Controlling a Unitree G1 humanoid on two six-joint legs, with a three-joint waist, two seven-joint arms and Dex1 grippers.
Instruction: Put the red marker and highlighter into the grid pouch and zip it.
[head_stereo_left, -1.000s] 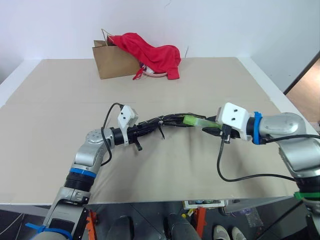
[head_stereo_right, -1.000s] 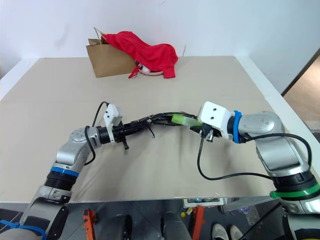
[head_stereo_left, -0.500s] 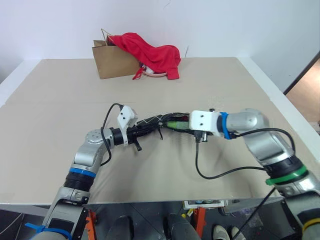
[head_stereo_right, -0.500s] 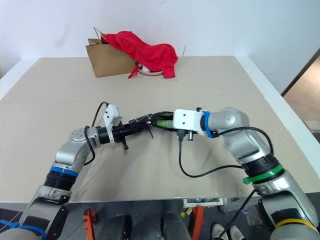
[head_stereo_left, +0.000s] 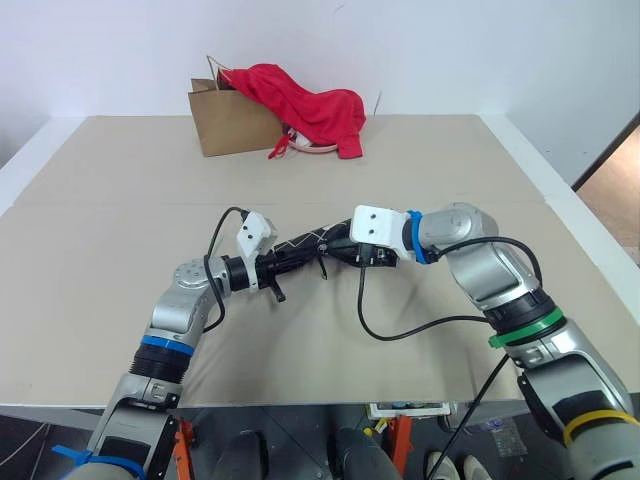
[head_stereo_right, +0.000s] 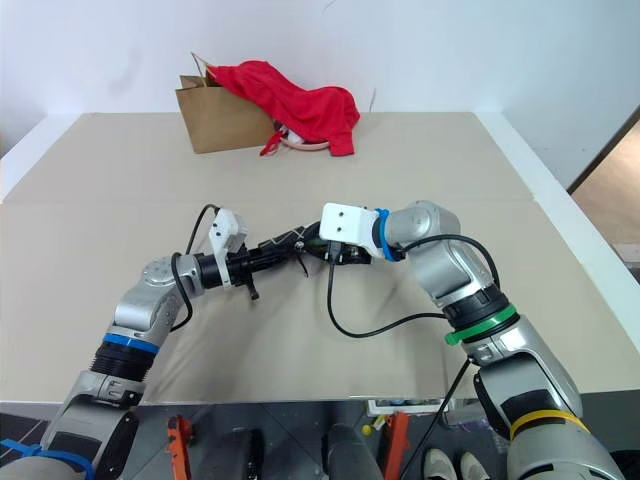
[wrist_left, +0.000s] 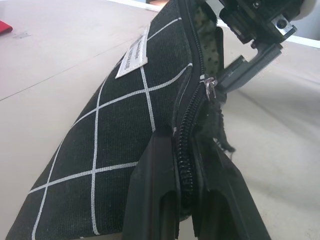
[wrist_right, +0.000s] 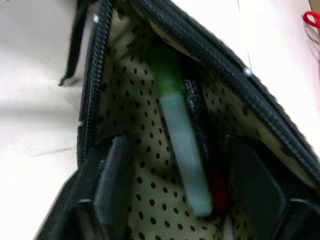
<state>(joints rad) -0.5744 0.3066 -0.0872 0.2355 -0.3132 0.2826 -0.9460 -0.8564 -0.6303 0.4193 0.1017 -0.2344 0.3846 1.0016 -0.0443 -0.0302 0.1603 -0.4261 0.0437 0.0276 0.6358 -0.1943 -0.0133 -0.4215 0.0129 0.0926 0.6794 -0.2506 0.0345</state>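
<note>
1. Left gripper (wrist_left: 182, 200) clamped on grid pouch (wrist_left: 115, 145) zipper edge, pouch held above table (head_stereo_left: 100, 200) centre.
2. Right wrist view: highlighter (wrist_right: 182, 145) and red marker (wrist_right: 218, 192) lie inside pouch; right gripper (wrist_right: 185, 200) fingers spread apart, touching neither.
3. Head views: brown bag (head_stereo_left: 228, 122), red cloth (head_stereo_left: 310, 105) far.

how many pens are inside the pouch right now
2. The highlighter lies in the open grid pouch on its dotted lining; the red marker lies right beside it, mostly hidden. More could be hidden deeper in.
</note>
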